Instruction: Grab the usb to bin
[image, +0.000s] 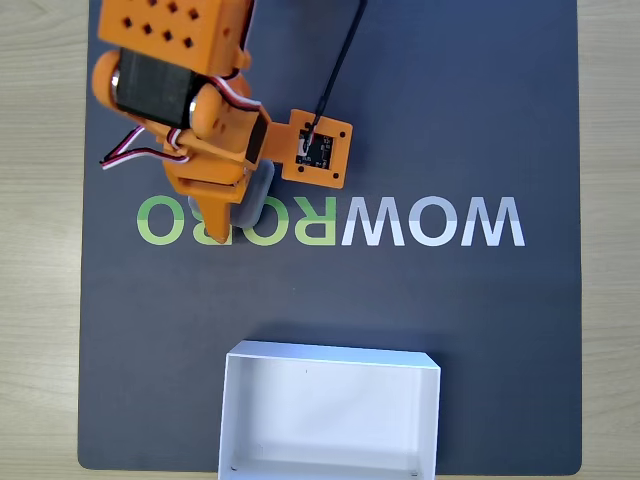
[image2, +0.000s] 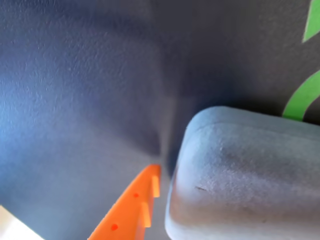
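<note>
The usb (image: 260, 195) is a small gray block with rounded corners, lying on the dark mat at the upper left of the fixed view, mostly covered by the orange arm. My gripper (image: 236, 222) hangs right over it, its pointed orange finger at the block's front side. In the wrist view the usb (image2: 245, 180) fills the lower right, and a toothed orange finger (image2: 132, 210) sits against its left edge. The other finger is hidden. The bin (image: 232, 420), a shallow white box, stands empty at the bottom centre, well below the gripper.
A dark mat (image: 480, 120) with WOWROBO lettering (image: 420, 222) covers the wooden table (image: 40, 250). A black cable (image: 340, 60) runs to the orange camera mount (image: 318, 150) beside the gripper. Bare mat lies between the lettering and the bin.
</note>
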